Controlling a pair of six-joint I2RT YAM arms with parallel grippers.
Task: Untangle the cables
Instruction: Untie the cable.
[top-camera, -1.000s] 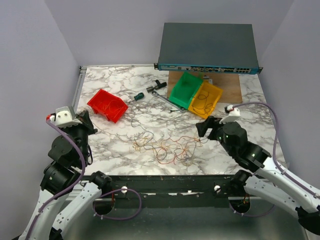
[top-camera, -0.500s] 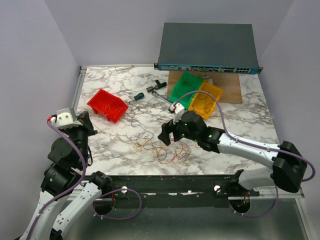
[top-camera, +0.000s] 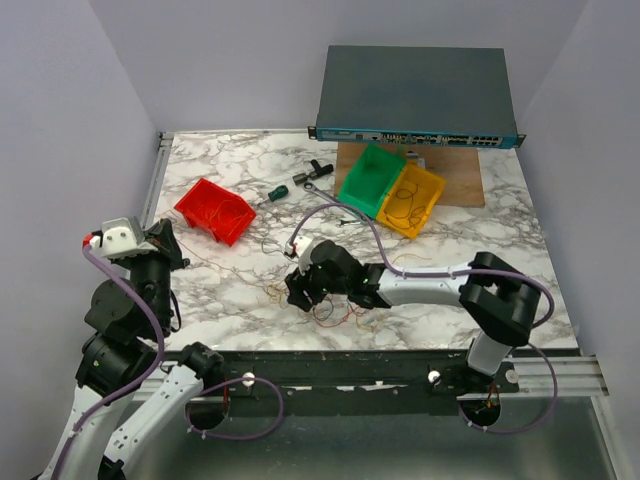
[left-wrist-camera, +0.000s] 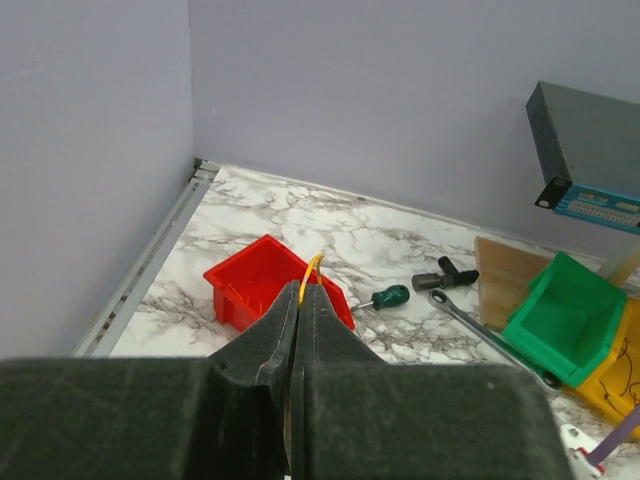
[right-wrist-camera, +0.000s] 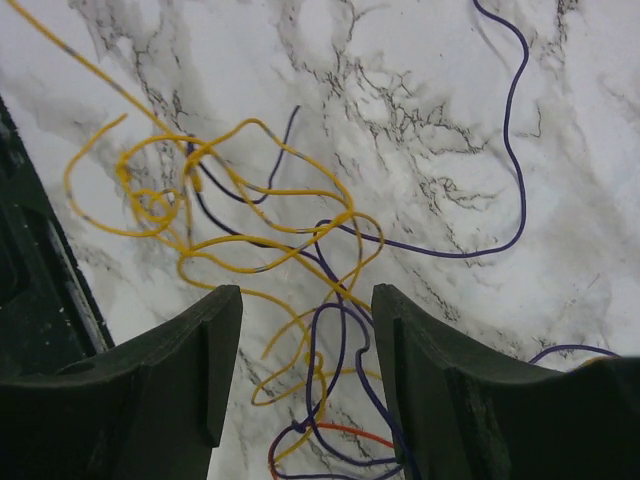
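Note:
The cables (top-camera: 335, 300) lie as a loose tangle of thin yellow, orange, red and purple wires on the marble table, near its front edge. My right gripper (top-camera: 297, 290) hangs low over the tangle's left end. It is open (right-wrist-camera: 307, 300), with yellow wire (right-wrist-camera: 250, 190) and purple wire (right-wrist-camera: 345, 350) loops on the table between its fingers. A long purple wire (right-wrist-camera: 515, 150) curves off to the right. My left gripper (top-camera: 165, 242), at the table's left edge, is shut on a yellow wire (left-wrist-camera: 315, 263) that pokes out above its fingertips.
A red bin (top-camera: 215, 210) stands at the back left. A green bin (top-camera: 372, 180) and a yellow bin (top-camera: 412, 198) with wires in it sit on a wooden board (top-camera: 470, 178). A screwdriver (top-camera: 278, 191), a wrench (top-camera: 333, 203) and a grey network switch (top-camera: 415, 95) lie behind.
My right arm has swung from the table's right side leftward to the tangle's left end, and its jaws have narrowed somewhat. The left gripper has stayed in place, still shut.

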